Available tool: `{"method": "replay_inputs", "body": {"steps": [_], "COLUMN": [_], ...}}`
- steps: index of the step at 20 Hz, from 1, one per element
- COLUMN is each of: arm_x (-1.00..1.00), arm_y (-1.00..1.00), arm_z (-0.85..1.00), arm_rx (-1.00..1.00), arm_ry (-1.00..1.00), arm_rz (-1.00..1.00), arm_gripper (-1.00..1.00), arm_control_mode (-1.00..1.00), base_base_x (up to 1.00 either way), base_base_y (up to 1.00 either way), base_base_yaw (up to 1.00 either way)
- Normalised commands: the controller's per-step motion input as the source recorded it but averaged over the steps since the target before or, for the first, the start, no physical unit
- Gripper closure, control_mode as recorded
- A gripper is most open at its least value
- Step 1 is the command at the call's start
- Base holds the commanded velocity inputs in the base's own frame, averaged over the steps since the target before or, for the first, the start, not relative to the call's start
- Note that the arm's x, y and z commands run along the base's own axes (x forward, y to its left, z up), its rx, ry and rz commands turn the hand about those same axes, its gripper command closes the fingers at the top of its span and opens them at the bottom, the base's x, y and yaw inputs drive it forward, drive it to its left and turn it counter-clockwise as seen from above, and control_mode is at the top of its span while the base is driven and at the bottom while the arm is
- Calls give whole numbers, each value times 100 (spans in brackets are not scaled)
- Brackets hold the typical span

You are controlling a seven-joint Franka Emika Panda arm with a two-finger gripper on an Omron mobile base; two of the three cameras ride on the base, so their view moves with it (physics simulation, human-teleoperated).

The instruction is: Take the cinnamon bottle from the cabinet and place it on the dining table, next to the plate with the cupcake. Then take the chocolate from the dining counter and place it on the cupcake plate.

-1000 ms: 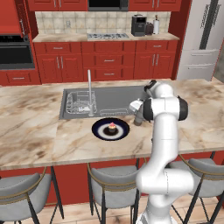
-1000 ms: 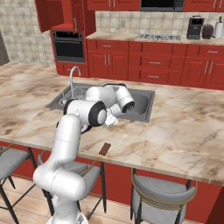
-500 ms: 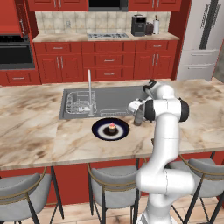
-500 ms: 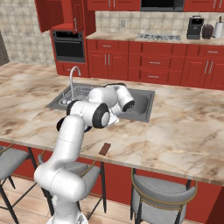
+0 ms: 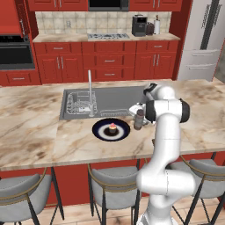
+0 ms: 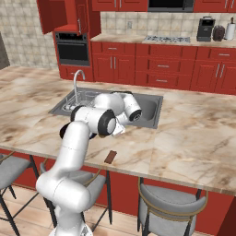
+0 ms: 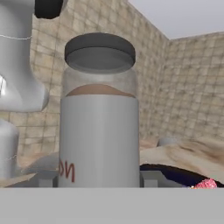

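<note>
The cinnamon bottle point(image 7: 99, 118) is standing upright in my hand point(image 5: 139, 115), which is clamping its pale band at mid-height, just beside the plate point(image 5: 102, 132) on the table point(image 5: 39, 132). I am judging it light, rigid, smooth-walled and likely slippery, so I am favouring the band over the dark cap.

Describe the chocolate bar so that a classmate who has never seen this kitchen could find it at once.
Start at the long marble dining counter with the steel sink. On its near edge, above the stools, lies the chocolate. It is small, flat, dark brown and rectangular, unlike the round navy plate with its cupcake.
</note>
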Motion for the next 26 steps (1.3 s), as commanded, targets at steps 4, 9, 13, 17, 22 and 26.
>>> {"method": "replay_inputs", "body": {"steps": [4,9,13,17,22,26], "arm_x": [31,41,43,40,32,16], "arm_y": [0,-4,-7,-3,0,0], "arm_z": [-31,-22,-25,-28,-34,-38], "arm_rx": [4,0,0,0,8,3], "arm_ry": [0,0,0,1,0,0], "arm_rz": [-7,-7,-6,-2,0,0], "arm_gripper": [100,100,100,100,100,100], "arm_control_mode": [-100,-100,-100,-100,-100,-100], "base_base_x": [0,0,0,0,0,0], "base_base_y": [0,0,0,0,0,0], "base_base_yaw": [0,0,0,0,0,0]}}
